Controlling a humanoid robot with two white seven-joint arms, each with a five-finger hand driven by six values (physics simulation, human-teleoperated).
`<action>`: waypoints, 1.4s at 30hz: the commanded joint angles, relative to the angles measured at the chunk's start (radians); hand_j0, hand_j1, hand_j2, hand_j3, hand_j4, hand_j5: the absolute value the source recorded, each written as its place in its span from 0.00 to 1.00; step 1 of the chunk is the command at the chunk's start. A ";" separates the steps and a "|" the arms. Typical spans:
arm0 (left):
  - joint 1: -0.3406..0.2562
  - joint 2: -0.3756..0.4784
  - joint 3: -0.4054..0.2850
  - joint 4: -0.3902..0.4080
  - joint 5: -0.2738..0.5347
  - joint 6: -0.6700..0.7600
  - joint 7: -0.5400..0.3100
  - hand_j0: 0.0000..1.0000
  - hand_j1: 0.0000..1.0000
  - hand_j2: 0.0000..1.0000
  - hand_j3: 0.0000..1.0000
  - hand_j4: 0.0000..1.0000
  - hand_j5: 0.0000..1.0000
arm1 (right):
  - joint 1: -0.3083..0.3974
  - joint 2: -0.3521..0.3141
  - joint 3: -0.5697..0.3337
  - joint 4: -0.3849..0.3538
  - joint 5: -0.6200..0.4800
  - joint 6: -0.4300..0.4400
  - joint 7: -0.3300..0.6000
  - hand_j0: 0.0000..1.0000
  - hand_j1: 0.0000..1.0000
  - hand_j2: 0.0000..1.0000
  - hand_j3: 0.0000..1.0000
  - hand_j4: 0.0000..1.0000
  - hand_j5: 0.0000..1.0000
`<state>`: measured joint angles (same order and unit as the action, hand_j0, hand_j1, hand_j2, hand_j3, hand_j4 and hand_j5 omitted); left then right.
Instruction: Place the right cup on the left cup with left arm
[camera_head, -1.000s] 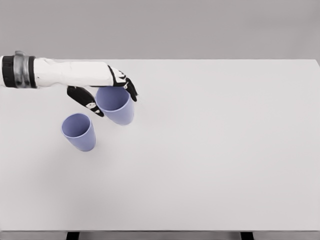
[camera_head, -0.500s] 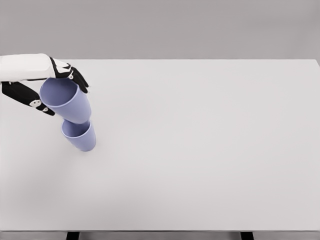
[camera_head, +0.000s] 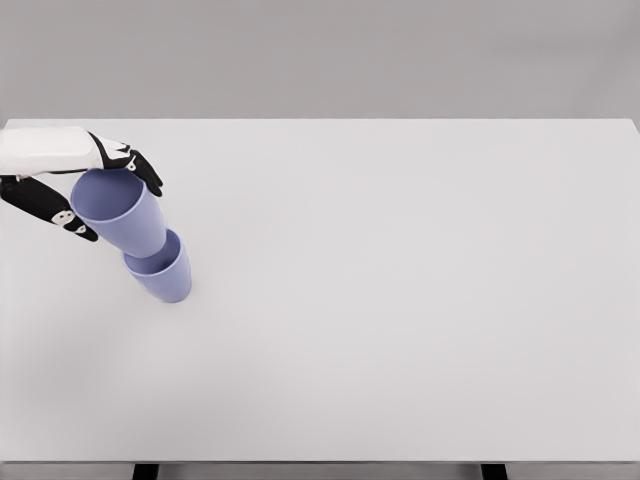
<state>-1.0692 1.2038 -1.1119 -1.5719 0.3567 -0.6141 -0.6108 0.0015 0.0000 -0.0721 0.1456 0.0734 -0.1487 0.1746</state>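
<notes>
Two lavender-blue cups show at the left of the white table. The lower cup (camera_head: 163, 276) stands on the table. The upper cup (camera_head: 122, 214) is tilted and its base sits inside the lower cup's mouth. My left hand (camera_head: 100, 190) comes in from the left edge and is shut on the upper cup near its rim, black fingers (camera_head: 143, 170) over the far side and the thumb (camera_head: 55, 208) on the near left side. The right arm is out of view.
The white table (camera_head: 400, 300) spreads wide to the right and front of the cups, its far edge running along the top and its front edge at the bottom. A plain grey wall stands behind.
My left hand carried the right cup leftward over the other cup, then lowered it so its base went into the lower cup's mouth. The lower cup stayed in place.
</notes>
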 joint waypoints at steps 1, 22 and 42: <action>-0.002 -0.001 0.001 0.000 0.010 0.003 0.000 0.60 0.60 0.60 0.60 0.60 0.60 | 0.000 0.000 0.000 0.000 0.000 0.000 0.000 1.00 1.00 1.00 1.00 1.00 1.00; 0.037 -0.055 0.001 0.076 -0.005 0.003 0.000 0.61 0.61 0.61 0.61 0.61 0.61 | 0.000 0.000 0.000 0.000 0.000 0.000 0.000 1.00 1.00 1.00 1.00 1.00 1.00; 0.064 -0.063 0.020 0.088 -0.028 0.003 0.000 0.93 0.93 0.93 0.93 0.93 0.93 | 0.000 0.000 0.000 0.000 0.000 0.000 0.000 1.00 1.00 1.00 1.00 1.00 1.00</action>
<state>-1.0048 1.1407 -1.0945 -1.4833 0.3232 -0.6136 -0.6111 0.0015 0.0000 -0.0721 0.1456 0.0735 -0.1487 0.1746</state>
